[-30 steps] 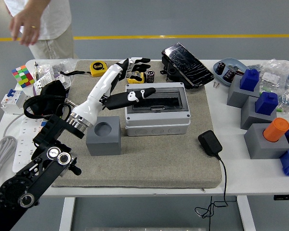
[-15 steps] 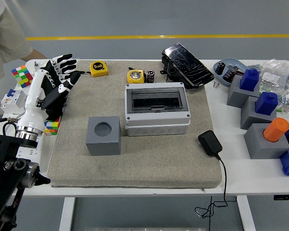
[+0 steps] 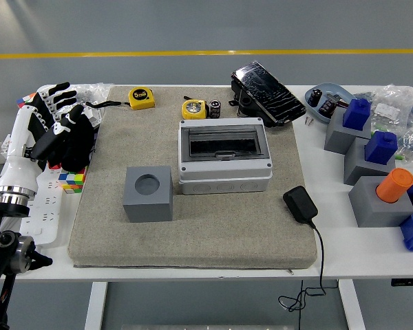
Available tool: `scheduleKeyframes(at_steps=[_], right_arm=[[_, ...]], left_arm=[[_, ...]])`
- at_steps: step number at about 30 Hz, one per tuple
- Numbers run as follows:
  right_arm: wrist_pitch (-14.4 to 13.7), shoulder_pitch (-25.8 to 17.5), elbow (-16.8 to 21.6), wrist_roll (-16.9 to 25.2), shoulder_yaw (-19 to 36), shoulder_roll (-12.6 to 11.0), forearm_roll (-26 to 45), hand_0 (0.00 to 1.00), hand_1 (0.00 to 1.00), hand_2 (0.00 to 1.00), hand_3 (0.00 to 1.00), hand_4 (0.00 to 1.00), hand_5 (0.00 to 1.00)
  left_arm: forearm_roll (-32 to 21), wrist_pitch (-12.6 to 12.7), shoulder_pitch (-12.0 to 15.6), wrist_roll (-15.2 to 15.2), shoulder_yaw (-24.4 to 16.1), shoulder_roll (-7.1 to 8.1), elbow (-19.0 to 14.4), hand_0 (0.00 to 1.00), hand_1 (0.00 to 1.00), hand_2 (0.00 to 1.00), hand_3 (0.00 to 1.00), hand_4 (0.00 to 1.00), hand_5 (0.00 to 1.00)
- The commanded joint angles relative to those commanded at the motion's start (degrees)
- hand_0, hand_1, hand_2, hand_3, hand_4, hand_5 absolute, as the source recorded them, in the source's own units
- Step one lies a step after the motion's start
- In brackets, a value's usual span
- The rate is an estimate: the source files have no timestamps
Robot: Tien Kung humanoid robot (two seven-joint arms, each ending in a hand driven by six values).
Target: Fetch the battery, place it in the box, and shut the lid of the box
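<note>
Left hand (image 3: 55, 113) pulled back further to the table's left edge, fingers spread, empty. Battery (image 3: 215, 108) sits behind the box (image 3: 224, 157), lid shut. Right arm out of frame.

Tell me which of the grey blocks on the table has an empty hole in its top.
The grey block on the mat, left of the box. Its round socket is empty; the three grey blocks at the right hold blue pieces or an orange cylinder.
</note>
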Motion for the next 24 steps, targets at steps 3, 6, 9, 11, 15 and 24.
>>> scheduleKeyframes(at_steps=[3, 6, 9, 11, 15, 24], right_arm=[[-0.05, 0.19, 0.0, 0.1, -0.09, 0.02, 0.32, 0.634, 0.648, 0.668, 0.599, 0.991, 0.57], [-0.05, 0.29, 0.0, 0.13, -0.13, 0.04, 0.42, 0.634, 0.648, 0.668, 0.599, 0.991, 0.57], [-0.02, 0.27, 0.0, 0.09, 0.1, 0.1, 0.13, 0.634, 0.647, 0.667, 0.6, 0.99, 0.573], [0.0, 0.18, 0.0, 0.08, 0.22, 0.13, -0.07, 0.634, 0.647, 0.667, 0.6, 0.99, 0.573], [0.03, 0.02, 0.0, 0.01, 0.49, 0.18, -0.48, 0.635, 0.647, 0.668, 0.6, 0.99, 0.573], [0.07, 0.11, 0.0, 0.13, -0.1, 0.13, -0.15, 0.635, 0.647, 0.668, 0.6, 0.991, 0.574]], left_arm=[[0.19, -0.48, 0.02, 0.47, 0.11, 0.2, -0.02, 0.566, 0.73, 0.724, 0.745, 0.998, 0.527], [0.41, -0.65, -0.04, 0.55, 0.25, 0.24, -0.05, 0.566, 0.73, 0.724, 0.745, 0.998, 0.527], [0.54, -0.74, -0.12, 0.55, 0.28, 0.11, -0.2, 0.564, 0.726, 0.724, 0.742, 0.998, 0.507], [0.6, -0.77, -0.1, 0.55, 0.34, 0.09, -0.28, 0.564, 0.726, 0.724, 0.742, 0.998, 0.507], [0.69, -0.89, 0.17, 0.6, 0.48, 0.24, -0.41, 0.563, 0.726, 0.723, 0.74, 0.998, 0.501], [0.74, -0.93, 0.27, 0.63, 0.6, 0.38, -0.66, 0.562, 0.726, 0.724, 0.738, 0.998, 0.497]])
